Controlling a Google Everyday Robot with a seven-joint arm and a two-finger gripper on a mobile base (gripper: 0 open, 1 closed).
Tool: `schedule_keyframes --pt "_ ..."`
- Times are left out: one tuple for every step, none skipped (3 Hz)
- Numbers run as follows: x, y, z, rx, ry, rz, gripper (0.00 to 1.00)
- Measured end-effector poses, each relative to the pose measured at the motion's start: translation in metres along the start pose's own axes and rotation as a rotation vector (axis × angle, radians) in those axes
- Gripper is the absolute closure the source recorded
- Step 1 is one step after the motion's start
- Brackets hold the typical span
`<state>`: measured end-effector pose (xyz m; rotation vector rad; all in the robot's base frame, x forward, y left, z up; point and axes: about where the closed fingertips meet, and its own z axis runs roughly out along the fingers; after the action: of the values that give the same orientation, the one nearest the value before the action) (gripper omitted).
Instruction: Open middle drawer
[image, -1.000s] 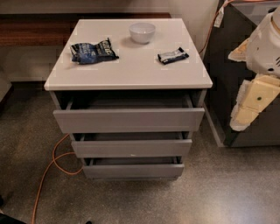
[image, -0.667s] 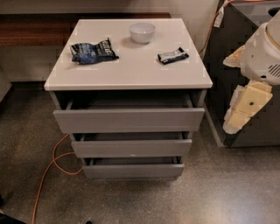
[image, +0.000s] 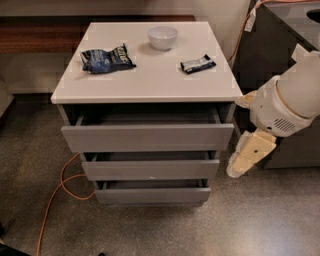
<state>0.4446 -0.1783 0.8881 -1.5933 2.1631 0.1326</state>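
Observation:
The middle drawer (image: 150, 169) is a flat grey handleless panel with a tiny white speck near its lower edge. It sits in the grey cabinet under the white top (image: 150, 75) and stands out a little, with a dark gap above it. My gripper (image: 244, 159), cream-coloured, hangs from the white arm (image: 285, 105) to the right of the cabinet. It is level with the middle drawer's right end and apart from it, pointing down and left.
The taller top drawer (image: 147, 136) stands pulled out; the bottom drawer (image: 152, 195) sits slightly out. A white bowl (image: 162, 36), a blue snack bag (image: 107, 59) and a dark bar (image: 198, 64) lie on top. An orange cable (image: 55, 200) runs on the floor at left. A dark unit (image: 270, 55) stands at right.
My arm and gripper have moved left and down, closer to the cabinet's right side. The drawers have not moved.

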Motion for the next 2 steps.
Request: schedule_keyframes --pt "0.000 0.006 0.026 -0.001 -0.031 -0.016 0.00" --pt "-0.002 0.012 0.065 -0.005 -0.029 -0.073 0.00"
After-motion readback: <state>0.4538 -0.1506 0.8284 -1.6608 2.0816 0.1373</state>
